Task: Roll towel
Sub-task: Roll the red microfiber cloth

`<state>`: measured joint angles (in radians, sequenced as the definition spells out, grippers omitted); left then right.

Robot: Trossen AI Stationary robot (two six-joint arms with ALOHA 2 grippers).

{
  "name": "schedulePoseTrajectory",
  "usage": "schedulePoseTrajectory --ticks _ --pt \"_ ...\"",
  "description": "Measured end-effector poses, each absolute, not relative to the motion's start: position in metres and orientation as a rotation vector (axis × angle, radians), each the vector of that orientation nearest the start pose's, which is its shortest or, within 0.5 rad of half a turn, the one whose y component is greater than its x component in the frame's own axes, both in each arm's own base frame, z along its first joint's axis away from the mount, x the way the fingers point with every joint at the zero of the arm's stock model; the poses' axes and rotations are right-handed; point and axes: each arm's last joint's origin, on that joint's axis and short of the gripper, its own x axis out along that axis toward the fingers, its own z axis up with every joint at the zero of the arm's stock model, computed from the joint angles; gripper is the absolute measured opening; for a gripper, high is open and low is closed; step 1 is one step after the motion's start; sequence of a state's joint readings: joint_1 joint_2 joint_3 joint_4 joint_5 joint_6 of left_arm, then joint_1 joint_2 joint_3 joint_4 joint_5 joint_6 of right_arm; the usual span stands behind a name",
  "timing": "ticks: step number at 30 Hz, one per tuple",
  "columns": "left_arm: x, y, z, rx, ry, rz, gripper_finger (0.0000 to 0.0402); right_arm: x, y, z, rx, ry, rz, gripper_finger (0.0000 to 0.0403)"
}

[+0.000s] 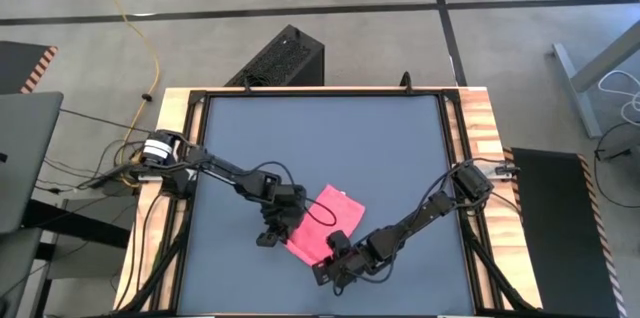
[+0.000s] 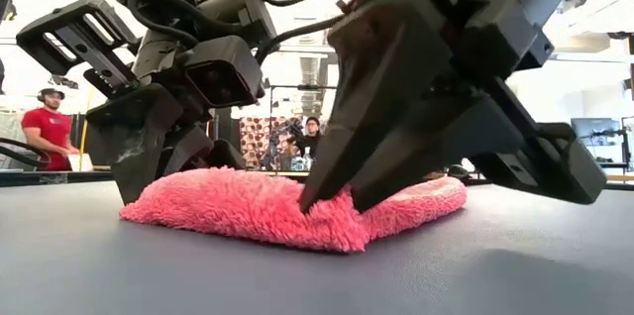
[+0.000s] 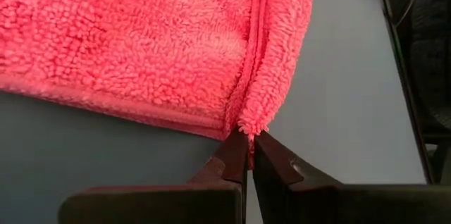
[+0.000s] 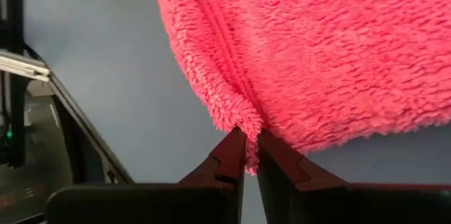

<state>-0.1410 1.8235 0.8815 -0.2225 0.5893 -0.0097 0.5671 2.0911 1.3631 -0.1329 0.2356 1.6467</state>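
Observation:
The pink-red fluffy towel lies folded flat on the dark table mat, a little near of the table's middle; it also shows in the low view. My left gripper is shut on the towel's left near corner. My right gripper is shut on the towel's near corner. No white tag shows. My left gripper pinches the towel's corner between its two fingertips, where a folded edge ends. The fingers slant down from above. The towel lies on the mat. My right gripper pinches another corner of the towel between its fingertips, at a hemmed edge. The fingers slant down from above. That corner sits just at the mat; the towel lies slack.
The dark mat is bare toward the far edge. Wooden table rims run along both sides. A black box stands on the floor beyond the far edge. People show in the room behind the table.

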Motion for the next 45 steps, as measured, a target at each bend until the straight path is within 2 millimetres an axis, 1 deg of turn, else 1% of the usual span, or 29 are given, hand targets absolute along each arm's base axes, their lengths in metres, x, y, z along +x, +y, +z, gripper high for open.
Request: schedulePoseTrajectory --ticks 6,9,12,18,20,22,25,28,31,34,37,40,45 --pt "0.317 -0.061 0.12 -0.258 1.145 -0.64 0.0 0.375 0.232 0.149 1.212 0.806 -0.373 0.0061" --pt "0.318 -0.061 0.122 -0.255 1.143 -0.639 0.0 0.376 0.233 0.151 1.21 0.807 -0.373 0.007" --pt "0.319 -0.061 0.122 -0.252 1.141 -0.641 0.0 0.376 0.233 0.152 1.209 0.813 -0.384 0.0094" --pt "0.318 -0.061 0.122 -0.255 1.142 -0.643 0.0 0.375 0.233 0.151 1.203 0.826 -0.391 0.0167" --pt "0.318 -0.061 0.122 -0.259 1.145 -0.64 0.0 0.374 0.234 0.152 1.204 0.838 -0.378 0.0186" --pt "0.318 -0.061 0.122 -0.261 1.145 -0.641 0.0 0.371 0.237 0.154 1.199 0.848 -0.373 0.0197" --pt "0.318 -0.061 0.122 -0.271 1.15 -0.637 0.0 0.363 0.244 0.161 1.189 0.864 -0.36 0.02" --pt "0.318 -0.061 0.122 -0.278 1.153 -0.633 0.0 0.356 0.247 0.175 1.152 0.823 -0.349 0.0194" --pt "0.318 -0.061 0.122 -0.285 1.156 -0.63 0.0 0.349 0.252 0.193 1.026 0.708 -0.3 0.0185" --pt "0.318 -0.061 0.122 -0.294 1.16 -0.626 0.0 0.346 0.258 0.203 0.781 0.628 -0.204 0.0178" --pt "0.318 -0.061 0.122 -0.302 1.165 -0.62 0.0 0.347 0.261 0.201 0.477 0.63 -0.086 0.0175" --pt "0.318 -0.061 0.122 -0.307 1.172 -0.617 0.0 0.347 0.258 0.198 0.223 0.659 -0.019 0.0175" --pt "0.317 -0.061 0.121 -0.316 1.185 -0.613 0.0 0.353 0.244 0.193 -0.069 0.725 0.086 0.0175"
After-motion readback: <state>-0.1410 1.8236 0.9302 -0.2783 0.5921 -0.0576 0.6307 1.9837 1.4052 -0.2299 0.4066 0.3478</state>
